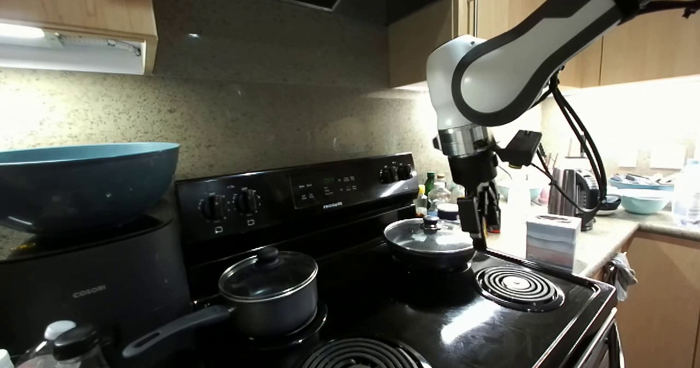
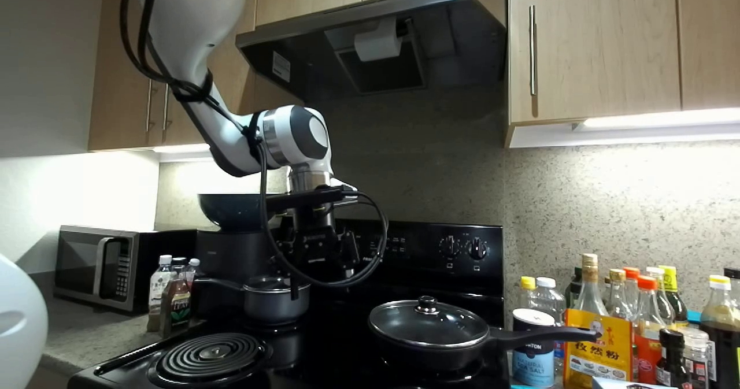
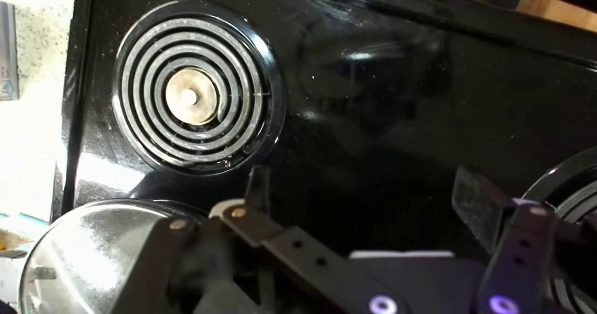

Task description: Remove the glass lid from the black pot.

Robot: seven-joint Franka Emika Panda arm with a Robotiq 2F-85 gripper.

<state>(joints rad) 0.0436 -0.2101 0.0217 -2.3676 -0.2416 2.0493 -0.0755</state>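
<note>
The black pot (image 1: pixel 281 314) is a small saucepan with a long dark handle, on a rear burner. It also shows in an exterior view (image 2: pixel 274 306). The glass lid (image 1: pixel 292 278) with a metal rim and dark knob lies flat on it; it also shows in an exterior view (image 2: pixel 267 285). Pot and lid are out of the wrist view. My gripper (image 1: pixel 486 235) is open and empty, pointing down above the stove. It hangs over bare stovetop, between the pot and the lidded frying pan in an exterior view (image 2: pixel 322 282). Its fingers are wide apart in the wrist view (image 3: pixel 361 188).
The lidded frying pan (image 2: pixel 430 351) stands on the other rear burner; its lid (image 3: pixel 88 258) is at the wrist view's lower left. Coil burners (image 3: pixel 189 97) lie in front. A teal bowl (image 1: pixel 87 187) sits on a black appliance (image 1: pixel 93 297). Bottles (image 2: pixel 589 285) stand beside the stove.
</note>
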